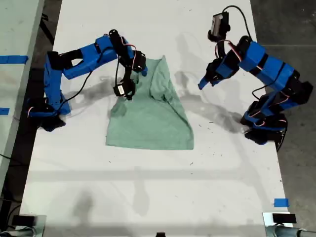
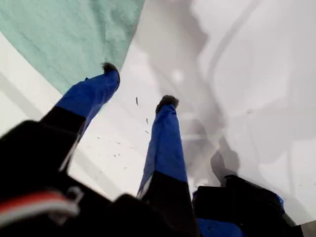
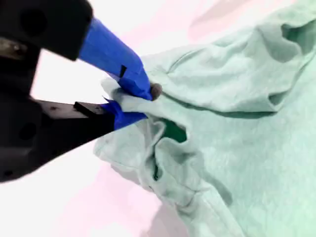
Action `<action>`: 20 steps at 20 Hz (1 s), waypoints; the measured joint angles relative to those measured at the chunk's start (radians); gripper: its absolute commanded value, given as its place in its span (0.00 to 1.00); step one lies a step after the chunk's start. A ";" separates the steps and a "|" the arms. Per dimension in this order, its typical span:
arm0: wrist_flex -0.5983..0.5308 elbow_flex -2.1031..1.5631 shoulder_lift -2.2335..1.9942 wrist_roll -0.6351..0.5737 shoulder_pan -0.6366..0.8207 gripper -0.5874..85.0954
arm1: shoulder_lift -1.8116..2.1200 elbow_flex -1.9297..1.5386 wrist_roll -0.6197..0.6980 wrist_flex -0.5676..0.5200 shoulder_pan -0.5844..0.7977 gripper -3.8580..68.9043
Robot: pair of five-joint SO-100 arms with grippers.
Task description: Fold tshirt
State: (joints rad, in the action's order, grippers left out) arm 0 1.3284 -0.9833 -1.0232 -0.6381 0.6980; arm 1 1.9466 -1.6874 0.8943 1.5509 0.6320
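Pale mint-green cloth tshirt [image 1: 150, 116] lies mid-frame in ext view on the white tabletop [image 1: 148, 187], partly folded. Lower hem is flat and wide; upper part is narrowed and bunched, w/ one ridge running diagonally down toward the ext view's right.

My second gripper [image 3: 129, 101] = blue arm at ext view's left [image 1: 129, 94]. Jaws pressed together, pinching a bunched fold of tshirt edge [image 3: 197, 123]. Wrist view shows cloth gathered between the blue tips, prob a sleeve/shoulder area, can't tell exactly which. Grip looks shallow, only a small wad between the tips, so it could slip if pulled fast.

My first gripper [image 2: 138, 86] = arm at ext view's right [image 1: 202, 83]. Jaws spread, nothing between them, hovering over bare tabletop just off the tshirt edge [image 2: 64, 34]. Clear of cloth in ext view too.

Judgement: mid-fold. Second gripper holds that side so it can be carried across toward centre; first gripper is parked clear so it doesn't snag or pin the cloth. Upper part needs flattening before it counts as a neat fold. Bunching there is the main risk: a drag may just pull the whole tshirt rather than fold it.
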 measured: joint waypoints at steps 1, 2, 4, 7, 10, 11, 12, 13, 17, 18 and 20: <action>-0.015 0.017 0.023 0.008 -0.006 0.02 | 0.002 -0.002 -0.003 -0.006 0.000 0.33; -0.040 0.026 0.041 0.014 -0.009 0.07 | 0.003 -0.006 -0.003 -0.012 0.000 0.33; -0.084 0.031 0.061 0.020 -0.015 0.36 | 0.002 -0.008 -0.008 -0.025 0.000 0.33; -0.117 0.032 0.064 0.020 -0.025 0.42 | 0.002 -0.018 -0.011 -0.040 -0.002 0.33; -0.118 0.032 0.048 0.020 -0.041 0.42 | 0.003 -0.035 -0.020 -0.052 -0.003 0.33; -0.114 0.032 0.017 0.023 -0.041 0.42 | 0.002 -0.048 -0.025 -0.055 -0.008 0.33; -0.098 0.032 -0.028 0.028 -0.041 0.42 | 0.002 -0.054 -0.028 -0.058 -0.017 0.33; -0.075 0.032 -0.074 0.032 -0.041 0.42 | 0.002 -0.066 -0.032 -0.058 -0.029 0.33; -0.014 -0.089 -0.227 0.069 -0.078 0.41 | 0.002 -0.123 -0.060 -0.100 -0.114 0.32; -0.029 -0.169 -0.270 0.084 -0.100 0.40 | 0.002 -0.137 -0.071 -0.115 -0.141 0.31; -0.124 -0.396 -0.396 0.137 -0.146 0.39 | 0.002 -0.160 -0.094 -0.153 -0.210 0.30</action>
State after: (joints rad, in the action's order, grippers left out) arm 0 1.2042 -1.3790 -1.4189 -0.5016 0.5522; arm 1 1.9482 -1.8469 0.8007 1.3975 0.4218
